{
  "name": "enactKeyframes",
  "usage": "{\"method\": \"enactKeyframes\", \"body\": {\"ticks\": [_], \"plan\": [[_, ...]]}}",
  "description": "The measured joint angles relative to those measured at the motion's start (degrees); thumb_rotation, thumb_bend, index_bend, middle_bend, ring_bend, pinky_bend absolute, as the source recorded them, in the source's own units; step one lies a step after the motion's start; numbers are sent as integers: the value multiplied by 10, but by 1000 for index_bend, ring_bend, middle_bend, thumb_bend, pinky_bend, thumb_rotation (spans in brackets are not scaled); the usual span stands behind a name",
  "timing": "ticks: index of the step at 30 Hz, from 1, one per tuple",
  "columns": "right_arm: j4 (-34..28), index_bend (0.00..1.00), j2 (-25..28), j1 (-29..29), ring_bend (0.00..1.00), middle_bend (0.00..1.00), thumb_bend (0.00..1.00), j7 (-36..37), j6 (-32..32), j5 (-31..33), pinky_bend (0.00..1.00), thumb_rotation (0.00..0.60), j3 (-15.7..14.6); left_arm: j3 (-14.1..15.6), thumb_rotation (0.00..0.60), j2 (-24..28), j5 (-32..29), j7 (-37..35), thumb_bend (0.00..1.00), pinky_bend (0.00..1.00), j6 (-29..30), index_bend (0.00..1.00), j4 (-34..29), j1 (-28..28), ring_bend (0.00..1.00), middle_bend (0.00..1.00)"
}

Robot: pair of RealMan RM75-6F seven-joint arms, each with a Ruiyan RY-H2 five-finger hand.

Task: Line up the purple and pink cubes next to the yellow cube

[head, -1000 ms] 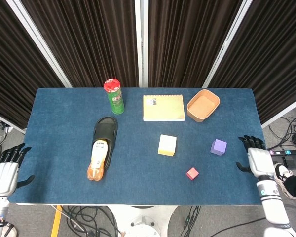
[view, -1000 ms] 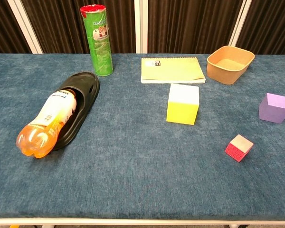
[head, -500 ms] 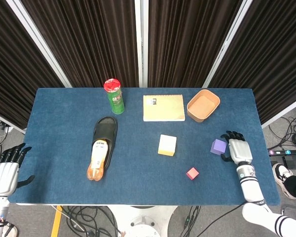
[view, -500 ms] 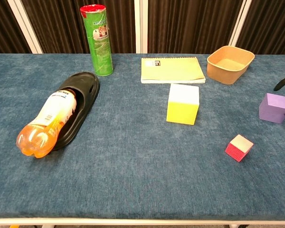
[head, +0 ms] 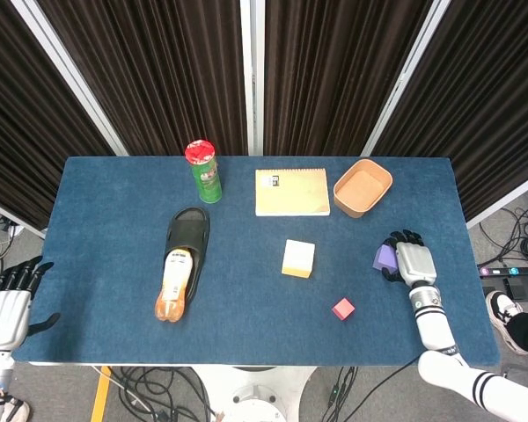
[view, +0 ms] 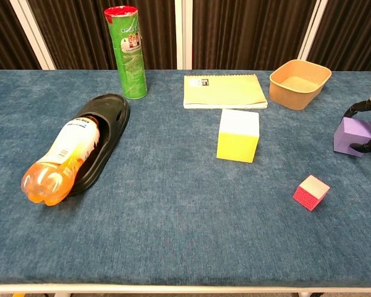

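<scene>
The yellow cube (head: 298, 258) (view: 238, 135) stands near the middle of the blue table (head: 106, 229). A small pink cube (head: 343, 309) (view: 311, 192) lies nearer the front edge, to its right. At the right side, the purple cube (head: 384, 256) (view: 350, 135) sits in my right hand (head: 411, 262), whose fingers (view: 353, 111) curl around its back while the thumb presses its front. My left hand (head: 6, 311) hangs off the table's left front corner, fingers apart, holding nothing.
A green can (head: 205, 171) (view: 127, 52) stands at the back. A black slipper (head: 190, 230) holds an orange bottle (head: 175, 283) on the left. A yellow notebook (head: 291, 191) and a tan bowl (head: 363, 187) lie behind the yellow cube.
My right hand came in from the table's right edge to the purple cube and closed around it; the cube shifted slightly left. The left hand stayed put.
</scene>
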Motion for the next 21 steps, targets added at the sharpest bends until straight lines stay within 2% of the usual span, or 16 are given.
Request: {"method": "enactKeyframes", "body": {"ticks": [7, 10, 21], "plan": [[-83, 457, 43, 14, 0, 116, 318, 30, -25, -61, 0, 600, -3, 0, 600, 1, 1, 2, 30, 164, 2, 215, -4, 1, 149, 215], [-94, 458, 45, 38, 0, 108, 317, 21, -42, -70, 0, 600, -5, 1, 600, 2, 0, 2, 30, 164, 4, 215, -5, 4, 149, 216], [-76, 463, -5, 97, 0, 103, 312, -54, -58, -4, 0, 600, -16, 4, 600, 2, -7, -5, 29, 164, 8, 215, 1, 15, 149, 215]]}}
